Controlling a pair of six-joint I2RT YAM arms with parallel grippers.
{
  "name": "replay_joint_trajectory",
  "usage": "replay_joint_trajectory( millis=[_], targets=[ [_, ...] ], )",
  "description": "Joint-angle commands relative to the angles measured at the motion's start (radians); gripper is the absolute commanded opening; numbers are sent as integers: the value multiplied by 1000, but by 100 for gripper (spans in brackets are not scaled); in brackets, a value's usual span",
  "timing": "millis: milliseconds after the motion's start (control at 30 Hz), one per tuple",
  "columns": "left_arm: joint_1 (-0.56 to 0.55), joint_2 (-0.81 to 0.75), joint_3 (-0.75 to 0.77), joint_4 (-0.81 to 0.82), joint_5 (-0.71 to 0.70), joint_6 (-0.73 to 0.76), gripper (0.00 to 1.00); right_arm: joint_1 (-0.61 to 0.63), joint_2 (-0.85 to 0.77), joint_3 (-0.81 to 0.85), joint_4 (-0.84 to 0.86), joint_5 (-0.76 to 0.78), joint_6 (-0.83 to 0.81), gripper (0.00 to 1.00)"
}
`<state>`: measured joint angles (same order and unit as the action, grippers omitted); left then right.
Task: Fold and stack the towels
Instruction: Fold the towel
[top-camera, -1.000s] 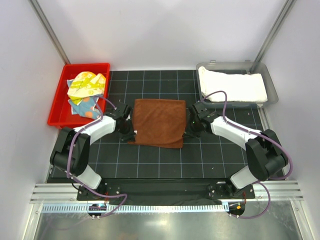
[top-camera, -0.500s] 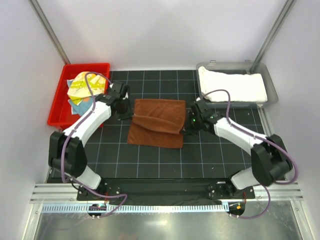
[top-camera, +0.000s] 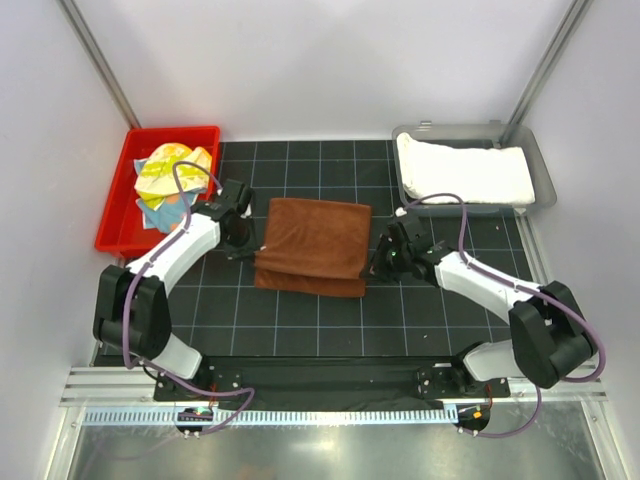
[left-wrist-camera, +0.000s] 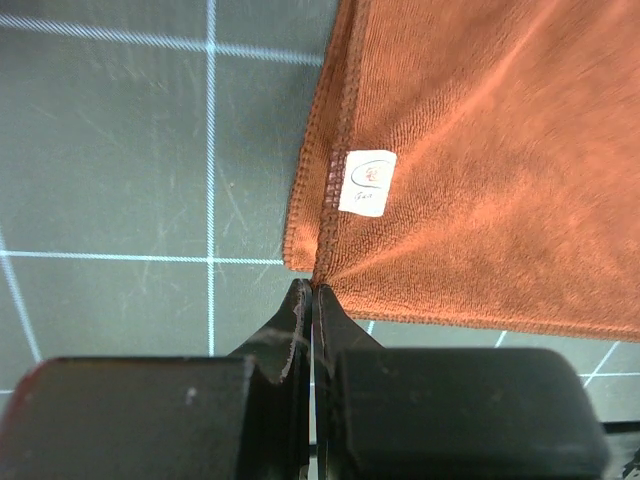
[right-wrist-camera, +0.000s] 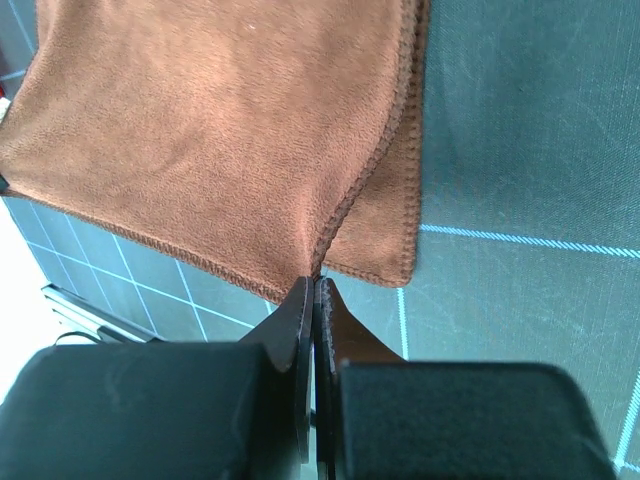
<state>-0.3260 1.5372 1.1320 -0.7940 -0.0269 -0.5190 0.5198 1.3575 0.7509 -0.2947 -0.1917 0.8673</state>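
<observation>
The rust-brown towel (top-camera: 312, 245) lies in the middle of the black grid mat, doubled over, its top layer ending just short of the near edge. My left gripper (top-camera: 252, 250) is shut on the towel's left corner (left-wrist-camera: 330, 262), close to a small white label (left-wrist-camera: 367, 182). At the right side, my right gripper (top-camera: 373, 264) is shut on the hem (right-wrist-camera: 322, 258) of the upper layer. A folded white towel (top-camera: 462, 170) lies in the grey tray (top-camera: 545, 192). The yellow towel (top-camera: 170, 168) and the light blue towel (top-camera: 172, 210) lie crumpled in the red bin (top-camera: 112, 238).
The red bin stands at the back left and the grey tray at the back right, both on the mat (top-camera: 320, 325). White walls and slanted metal posts (top-camera: 95, 60) close in the sides and back. The arm bases sit on the rail (top-camera: 320, 385) at the near edge.
The brown towel was already doubled over a second ago; its upper layer has since shifted, pinched at both sides. The left gripper swung toward the back, then came nearer again.
</observation>
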Motion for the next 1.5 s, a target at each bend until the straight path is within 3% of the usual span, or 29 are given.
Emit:
replay_joint_trajectory(
  millis=[0,333,467,700,867,1000,1133,1267,1367,1467],
  targets=[
    [5,7,-69,50,53,7,0,2,18,-53,67,-21,6,1],
    [5,74,-182,119,78,-3,0,14,81,-122,124,-57,-8,1],
    [4,84,-187,119,79,-4,2,16,91,-133,131,-66,-13,6],
    [-15,51,-202,98,134,-21,36,16,62,-116,62,-32,-31,16],
    [-13,3,-109,3,95,13,40,14,-1,-58,-110,20,-68,29],
    [5,55,157,-25,91,163,46,-1,-11,75,-170,12,-194,42],
    [47,150,369,36,258,374,47,-66,83,275,-182,-60,-433,43],
    [96,267,486,136,399,514,48,-84,335,601,-317,-66,-664,44],
    [137,377,563,133,522,611,49,-108,448,761,-368,-75,-784,44],
    [145,486,649,89,553,694,49,-125,575,899,-422,-98,-887,47]
  ],
)
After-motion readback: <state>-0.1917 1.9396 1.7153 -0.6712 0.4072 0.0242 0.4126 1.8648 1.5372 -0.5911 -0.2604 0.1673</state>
